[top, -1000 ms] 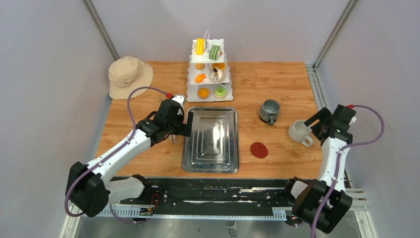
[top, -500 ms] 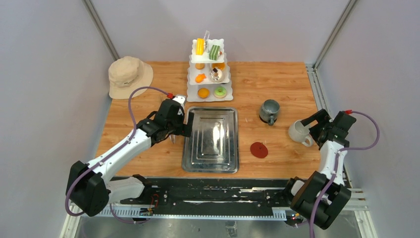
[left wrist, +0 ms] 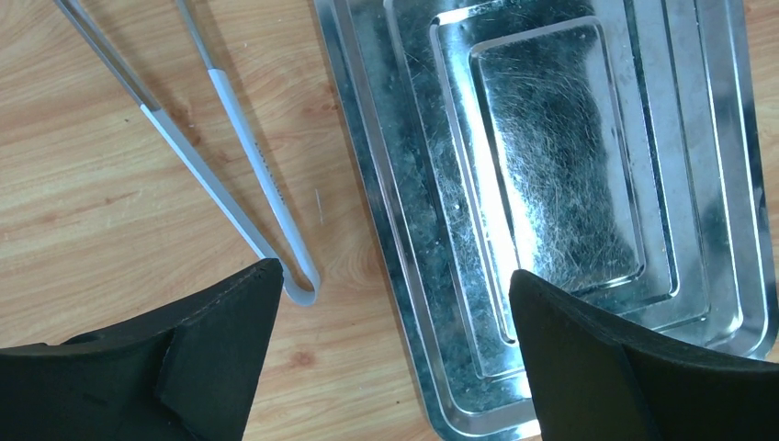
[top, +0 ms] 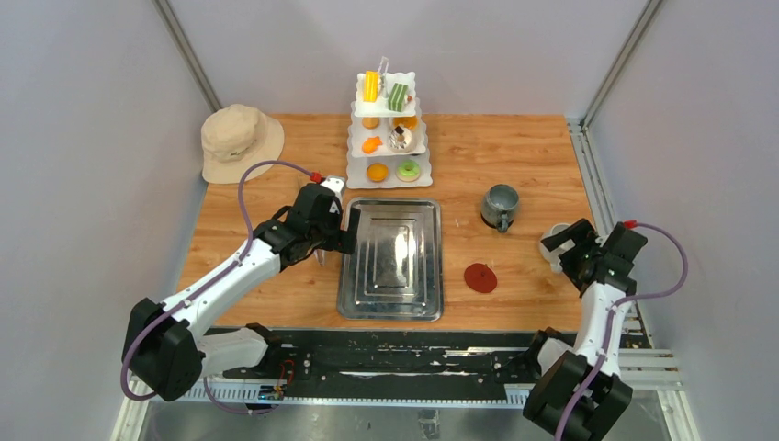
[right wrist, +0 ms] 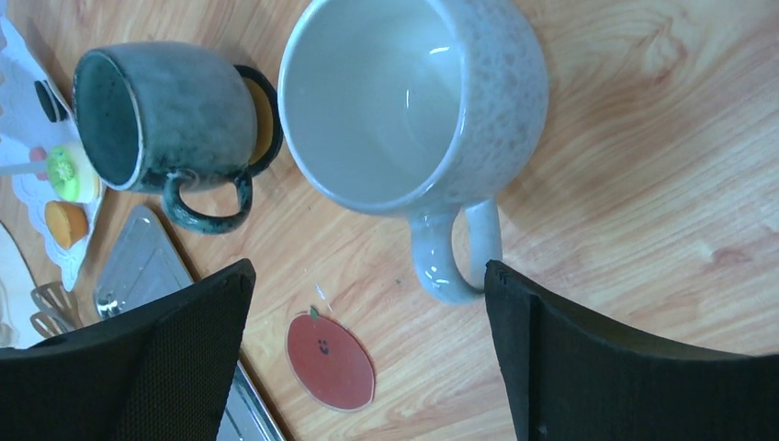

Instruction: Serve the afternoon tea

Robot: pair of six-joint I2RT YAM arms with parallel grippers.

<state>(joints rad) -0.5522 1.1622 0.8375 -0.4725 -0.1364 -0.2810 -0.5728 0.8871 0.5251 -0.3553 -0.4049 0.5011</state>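
Observation:
The pastries sit on a white tiered stand (top: 387,129) at the back of the table; its corner with a green pastry (right wrist: 64,173) shows in the right wrist view. The grey mug (top: 501,206) (right wrist: 156,119) stands upright to the right of the steel tray. The white mug (right wrist: 413,110) stands empty just ahead of my right gripper (right wrist: 367,268), which is open; the mug's handle (right wrist: 455,262) lies beside the right finger, apart from it. From above, the arm hides most of the white mug (top: 553,230). My left gripper (left wrist: 393,273) (top: 338,237) hangs open over the tray's left rim, holding nothing.
The steel tray (top: 392,257) (left wrist: 551,165) lies at the centre. White tongs (left wrist: 230,156) lie on the wood left of it. A red apple-shaped coaster (top: 479,277) (right wrist: 331,360) lies right of the tray. A beige hat (top: 239,140) rests at the back left.
My right gripper has opened wider and come down closer to the white mug, which stays on the table. The left arm has not moved.

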